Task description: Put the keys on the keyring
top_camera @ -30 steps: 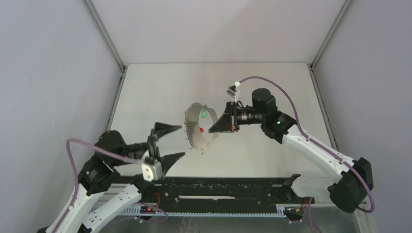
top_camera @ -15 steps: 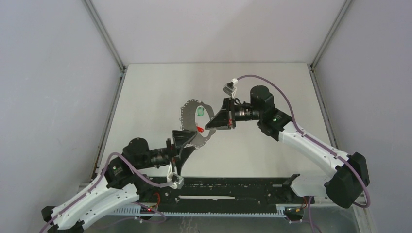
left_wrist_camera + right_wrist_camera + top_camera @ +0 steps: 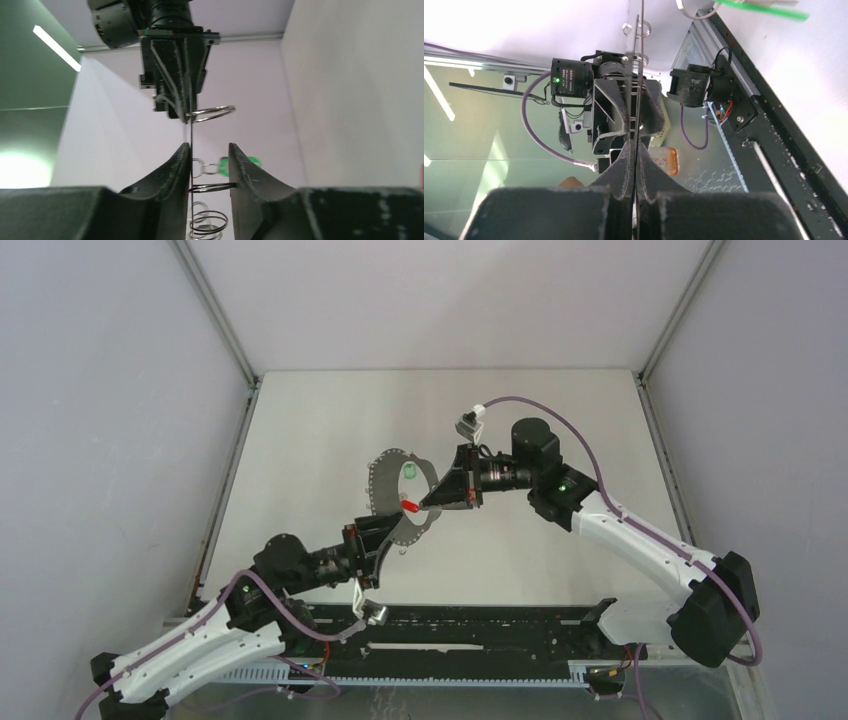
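Note:
The keyring (image 3: pixel 380 475), a thin grey loop, hangs in the air between both arms. My right gripper (image 3: pixel 437 497) is shut on its right side, and the thin band (image 3: pixel 640 60) runs edge-on out of the pinched fingertips (image 3: pixel 635 150). The green key (image 3: pixel 410 472) hangs inside the loop's top and the red key (image 3: pixel 410 507) sits lower, beside the right fingertips. My left gripper (image 3: pixel 378 538) is at the loop's lower left. There the band (image 3: pixel 191 135) lies against one finger (image 3: pixel 180 167). A small metal ring (image 3: pixel 212 186) spans the narrowed gap and touches both fingers. The green key (image 3: pixel 252 162) shows blurred behind.
A black rail (image 3: pixel 470 625) runs along the near edge by the arm bases. Grey walls close in the white table (image 3: pixel 560 420) on three sides. More small wire rings (image 3: pixel 210 225) dangle low between the left fingers.
My left arm has swung in from the left to the loop's lower part and its jaws have narrowed from wide open. The right gripper and the loop have shifted slightly left.

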### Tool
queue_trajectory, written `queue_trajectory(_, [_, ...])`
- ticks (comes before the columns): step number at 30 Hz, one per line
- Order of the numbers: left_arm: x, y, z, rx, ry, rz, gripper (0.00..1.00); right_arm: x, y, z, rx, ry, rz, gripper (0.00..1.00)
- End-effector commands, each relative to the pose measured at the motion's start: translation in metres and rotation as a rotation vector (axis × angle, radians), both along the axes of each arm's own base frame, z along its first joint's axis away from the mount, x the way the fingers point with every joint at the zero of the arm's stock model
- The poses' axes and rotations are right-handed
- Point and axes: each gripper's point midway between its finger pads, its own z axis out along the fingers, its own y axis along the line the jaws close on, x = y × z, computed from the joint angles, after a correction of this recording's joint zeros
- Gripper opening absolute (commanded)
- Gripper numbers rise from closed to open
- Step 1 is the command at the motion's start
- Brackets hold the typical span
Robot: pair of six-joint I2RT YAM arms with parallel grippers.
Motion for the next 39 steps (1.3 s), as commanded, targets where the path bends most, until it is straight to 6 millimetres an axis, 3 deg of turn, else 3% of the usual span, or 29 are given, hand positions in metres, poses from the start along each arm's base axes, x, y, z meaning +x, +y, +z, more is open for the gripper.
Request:
queue_trajectory(1, [0.002, 0.006, 0.014, -0.036, -0.089, 0.032, 0.26, -0.008, 0.002, 0.025, 0.05, -0.069, 0.033, 0.0])
queue_trajectory(5, [-0.003, 0.009, 0.016, -0.057, -0.081, 0.017, 0.03, -0.01, 0.001, 0.022, 0.038, -0.078, 0.037, 0.0])
queue_trajectory(9, [-0.016, 0.011, 0.014, -0.042, -0.036, -0.04, 0.0, -0.011, -0.001, 0.021, 0.033, -0.096, 0.038, 0.01])
queue_trajectory(14, [-0.031, 0.013, 0.017, -0.057, 0.173, -0.094, 0.0, -0.01, -0.006, 0.026, -0.014, -0.206, 0.016, 0.26])
queue_trajectory(15, [-0.032, 0.013, 0.019, -0.068, 0.265, -0.094, 0.0, -0.009, -0.008, 0.027, -0.029, -0.263, 0.01, 0.34])
queue_trajectory(17, [-0.035, 0.013, 0.023, -0.086, 0.464, -0.08, 0.0, -0.008, -0.013, 0.033, -0.066, -0.358, -0.017, 0.66])
queue_trajectory(18, [-0.036, 0.012, 0.024, -0.095, 0.565, -0.068, 0.0, -0.006, -0.016, 0.036, -0.086, -0.407, -0.039, 0.73])
queue_trajectory(20, [-0.035, 0.011, 0.03, -0.14, 0.729, -0.035, 0.0, -0.003, -0.023, 0.043, -0.117, -0.509, -0.086, 0.98])
queue_trajectory(24, [-0.038, 0.01, 0.032, -0.209, 0.885, -0.021, 0.0, 0.003, -0.04, 0.066, -0.175, -0.741, -0.219, 1.0])
queue_trajectory(28, [-0.04, 0.012, 0.038, -0.258, 0.987, -0.005, 0.0, -0.012, -0.046, 0.107, -0.026, -0.87, -0.313, 1.0])
queue_trajectory(32, [-0.043, 0.012, 0.04, -0.259, 1.003, -0.017, 0.0, -0.028, -0.05, 0.105, 0.05, -1.002, -0.262, 1.0])
queue_trajectory(36, [-0.043, 0.013, 0.043, -0.27, 0.998, -0.018, 0.0, -0.013, -0.058, 0.105, -0.192, -1.252, -0.425, 1.0])
queue_trajectory(39, [-0.046, 0.011, 0.045, -0.255, 0.992, -0.038, 0.0, -0.023, -0.047, 0.101, -0.3, -1.448, -0.425, 0.92])
